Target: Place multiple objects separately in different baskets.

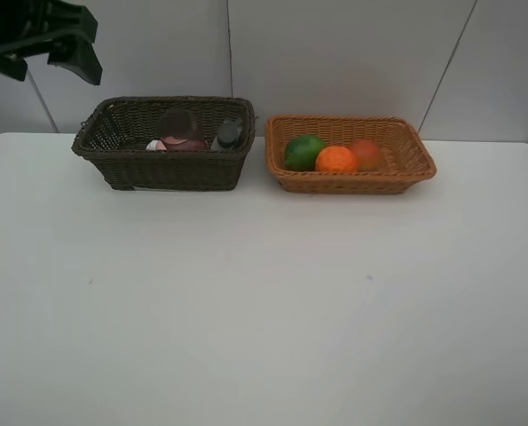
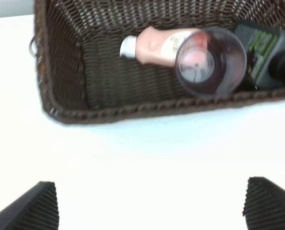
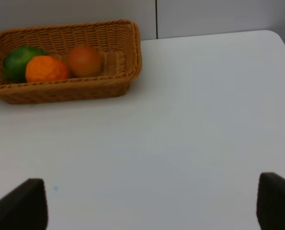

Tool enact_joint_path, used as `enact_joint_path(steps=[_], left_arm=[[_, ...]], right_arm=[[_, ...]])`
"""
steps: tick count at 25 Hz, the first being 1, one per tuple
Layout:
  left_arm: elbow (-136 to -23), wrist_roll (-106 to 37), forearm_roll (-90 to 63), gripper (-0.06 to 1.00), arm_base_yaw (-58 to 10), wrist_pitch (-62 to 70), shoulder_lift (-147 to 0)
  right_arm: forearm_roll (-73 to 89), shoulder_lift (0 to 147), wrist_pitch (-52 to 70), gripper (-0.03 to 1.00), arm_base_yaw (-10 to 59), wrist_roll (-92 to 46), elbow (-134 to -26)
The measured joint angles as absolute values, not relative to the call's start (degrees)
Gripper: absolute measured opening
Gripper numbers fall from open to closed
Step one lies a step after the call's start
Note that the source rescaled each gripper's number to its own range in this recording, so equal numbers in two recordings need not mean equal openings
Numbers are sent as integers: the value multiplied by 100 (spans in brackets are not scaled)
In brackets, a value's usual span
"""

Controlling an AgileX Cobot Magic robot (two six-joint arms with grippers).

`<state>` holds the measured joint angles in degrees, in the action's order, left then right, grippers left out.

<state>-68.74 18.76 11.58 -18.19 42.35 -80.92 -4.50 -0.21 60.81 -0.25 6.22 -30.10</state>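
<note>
**Sorted, little left to spoil**

Risk: cup [image 2: 210, 62] leans on the bottle [image 2: 156, 45] in the dark basket [image 2: 65, 72], back-left of table [image 1: 264, 311]; a bump could roll it. Fruit sit in tan basket [image 1: 405, 164], back edge.

L gripper [image 2: 152, 206] is raised above table's back-left corner, jaws wide, empty. R gripper [image 3: 152, 201] hangs over bare table, jaws wide, empty.

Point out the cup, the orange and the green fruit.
cup [image 2: 210, 62], left wrist view, on its see-through base
orange [image 1: 336, 159], exterior high view, on its middle
green fruit [image 1: 303, 152], exterior high view, on its middle
</note>
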Motion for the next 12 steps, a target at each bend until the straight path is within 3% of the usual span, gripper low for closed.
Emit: enact_joint_path(steps=[12], left_arm=[[-4587,1595,1133,100,-1819,5105,-4217]], right_arm=[[-450,-21,6081,92,-25,622,-3010]])
